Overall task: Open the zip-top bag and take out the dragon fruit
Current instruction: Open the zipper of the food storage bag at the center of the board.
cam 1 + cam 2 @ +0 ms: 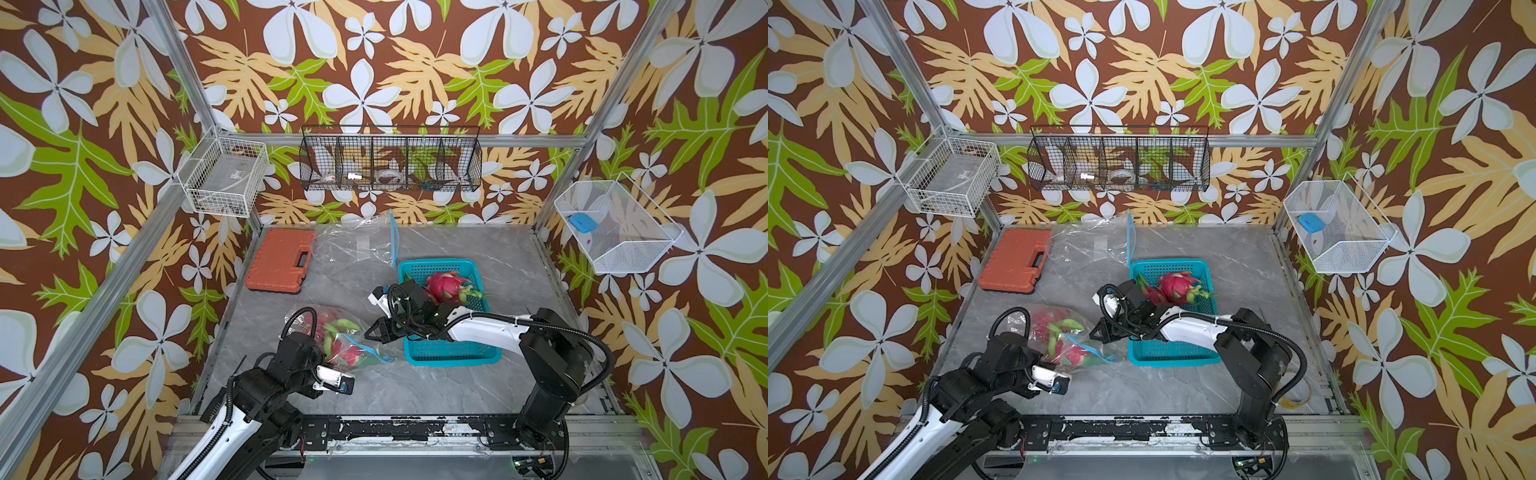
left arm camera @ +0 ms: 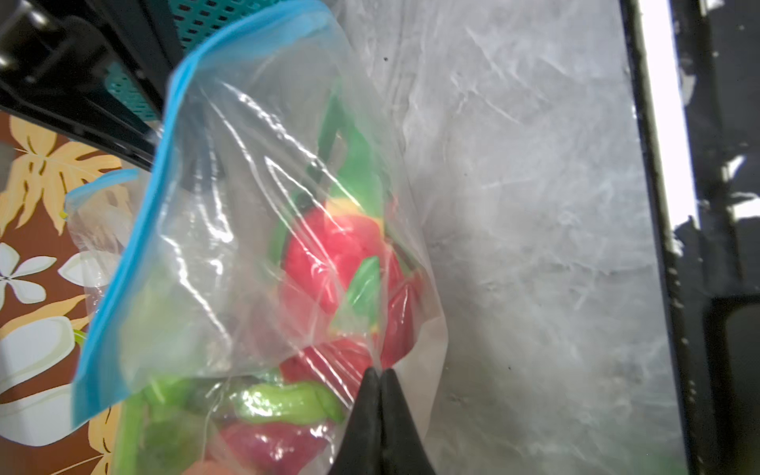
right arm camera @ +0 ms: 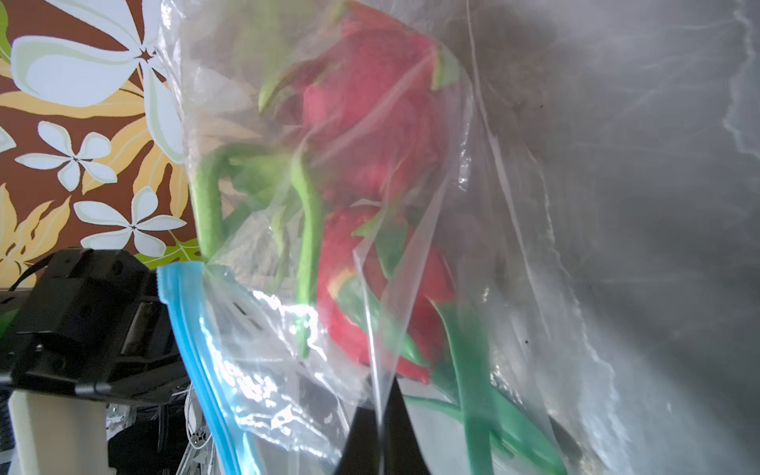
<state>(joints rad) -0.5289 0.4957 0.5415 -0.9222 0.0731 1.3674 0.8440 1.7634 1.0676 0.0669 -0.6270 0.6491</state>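
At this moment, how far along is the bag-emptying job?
Done: dragon fruit already lies in the teal basket, and an empty zip-top bag lies behind. In hand: left gripper and right gripper each pinch the film of the second zip-top bag. Left: the bagged fruit is still inside.

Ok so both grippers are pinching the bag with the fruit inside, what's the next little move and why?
Probably pull apart: the left gripper and right gripper are each shut on film of the zip-top bag, and the dragon fruit sits inside, so separating them should widen its mouth.

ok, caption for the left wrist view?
Left pincer pinching clear blue-zippered plastic bag holding magenta green-scaled dragon fruit.
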